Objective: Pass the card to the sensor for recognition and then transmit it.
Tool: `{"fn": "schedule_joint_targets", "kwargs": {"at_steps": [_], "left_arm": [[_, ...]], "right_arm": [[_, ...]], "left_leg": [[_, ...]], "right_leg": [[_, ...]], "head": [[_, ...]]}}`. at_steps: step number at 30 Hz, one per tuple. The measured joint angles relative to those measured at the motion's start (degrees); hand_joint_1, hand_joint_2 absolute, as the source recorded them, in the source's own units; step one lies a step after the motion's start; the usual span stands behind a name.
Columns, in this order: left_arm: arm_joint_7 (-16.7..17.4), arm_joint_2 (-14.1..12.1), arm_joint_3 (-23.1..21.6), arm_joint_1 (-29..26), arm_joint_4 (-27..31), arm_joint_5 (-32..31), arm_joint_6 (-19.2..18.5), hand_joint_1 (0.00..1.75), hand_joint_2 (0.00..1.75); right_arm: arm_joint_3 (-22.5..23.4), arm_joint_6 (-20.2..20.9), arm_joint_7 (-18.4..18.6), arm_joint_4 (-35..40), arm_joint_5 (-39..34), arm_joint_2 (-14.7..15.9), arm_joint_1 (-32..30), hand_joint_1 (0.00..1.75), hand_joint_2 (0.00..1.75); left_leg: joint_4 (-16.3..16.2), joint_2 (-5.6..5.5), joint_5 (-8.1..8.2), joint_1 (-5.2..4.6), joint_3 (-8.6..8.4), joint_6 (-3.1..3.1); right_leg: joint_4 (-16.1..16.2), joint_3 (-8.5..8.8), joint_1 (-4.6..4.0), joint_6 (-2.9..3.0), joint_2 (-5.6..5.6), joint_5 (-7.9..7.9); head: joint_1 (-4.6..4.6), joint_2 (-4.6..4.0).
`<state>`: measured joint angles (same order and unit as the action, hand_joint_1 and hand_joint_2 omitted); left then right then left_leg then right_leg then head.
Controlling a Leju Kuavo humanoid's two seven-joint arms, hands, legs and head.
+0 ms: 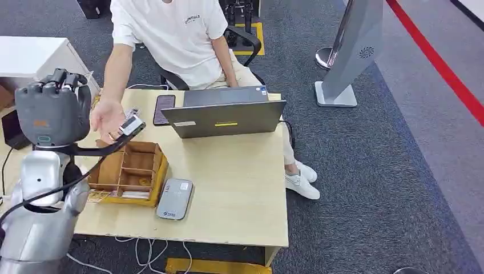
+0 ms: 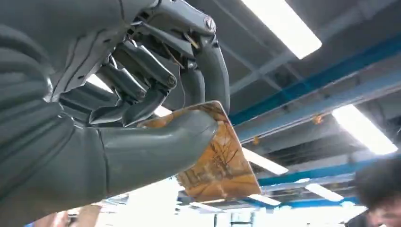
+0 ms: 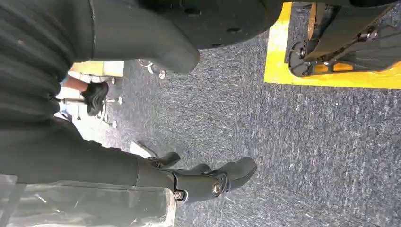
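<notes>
I have the left hand (image 2: 142, 104) raised left of the laptop (image 1: 225, 117), pinching the card (image 2: 220, 161) between thumb and fingers toward the person's hand (image 1: 108, 119) (handover, I judge), right hand (image 3: 208, 179) hanging with fingers apart, holding nothing.

floor: grey carpet (image 1: 365, 171), red stripe (image 1: 439, 63) | furniture: pale wooden table (image 1: 240, 188) | ceiling: strip lights (image 2: 283, 26)

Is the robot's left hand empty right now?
No: in the left wrist view the left hand pinches an orange patterned card between its thumb and fingers.
</notes>
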<state>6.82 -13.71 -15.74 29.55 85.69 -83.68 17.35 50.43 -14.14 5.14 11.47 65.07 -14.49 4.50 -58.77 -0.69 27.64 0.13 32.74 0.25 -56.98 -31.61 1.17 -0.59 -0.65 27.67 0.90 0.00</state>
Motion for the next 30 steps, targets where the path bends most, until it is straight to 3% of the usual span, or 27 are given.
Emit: {"fn": "schedule_joint_targets", "kwargs": {"at_steps": [3, 6, 7, 14, 30], "left_arm": [[-1.73, 0.72, 2.48, 2.78, -5.11, 2.63, 1.47, 1.75, 1.75], [-2.24, 1.44, 3.66, 3.14, -6.18, 3.13, 1.9, 1.75, 1.75], [-2.23, 1.64, 3.75, 3.12, -6.18, 3.2, 1.88, 0.0, 1.75], [-2.65, 3.13, 3.88, 1.06, -3.07, 3.24, 1.86, 0.0, 1.75], [-3.37, 4.98, 3.83, -3.51, 5.84, 4.55, 3.04, 0.0, 1.75]], "right_arm": [[-0.2, 0.0, 0.07, -0.07, 0.02, 0.0, 0.0, 0.0, 1.75], [-0.57, 0.0, 0.18, -0.09, 0.24, 0.02, -0.25, 0.0, 1.75], [-0.68, 0.0, 0.37, -0.09, 0.31, 0.04, -0.31, 0.0, 1.75], [-1.03, 0.0, 1.66, -0.09, 1.18, 0.2, -0.88, 0.0, 1.75], [-0.9, 0.0, 0.02, -0.09, -1.01, 0.44, -0.88, 0.0, 1.75]], "left_leg": [[0.0, 0.02, 0.0, 0.0, 0.01, -0.01], [0.0, 0.02, 0.03, 0.0, 0.04, -0.01], [0.0, 0.01, 0.03, 0.0, 0.07, -0.01], [0.0, 0.01, 0.06, -0.01, 0.12, 0.02], [0.0, 0.02, 0.06, -0.01, 0.13, 0.02]], "right_leg": [[0.0, -0.03, 0.0, 0.0, -0.01, 0.01], [0.01, -0.04, 0.0, -0.01, -0.02, 0.03], [0.02, -0.06, 0.0, -0.01, -0.02, 0.03], [0.04, -0.09, 0.01, -0.01, -0.01, 0.03], [0.03, -0.08, 0.0, -0.01, -0.01, 0.03]], "head": [[-0.02, 0.0], [-0.02, 0.0], [0.0, 0.0], [0.0, 0.0], [-0.02, 0.0]]}}
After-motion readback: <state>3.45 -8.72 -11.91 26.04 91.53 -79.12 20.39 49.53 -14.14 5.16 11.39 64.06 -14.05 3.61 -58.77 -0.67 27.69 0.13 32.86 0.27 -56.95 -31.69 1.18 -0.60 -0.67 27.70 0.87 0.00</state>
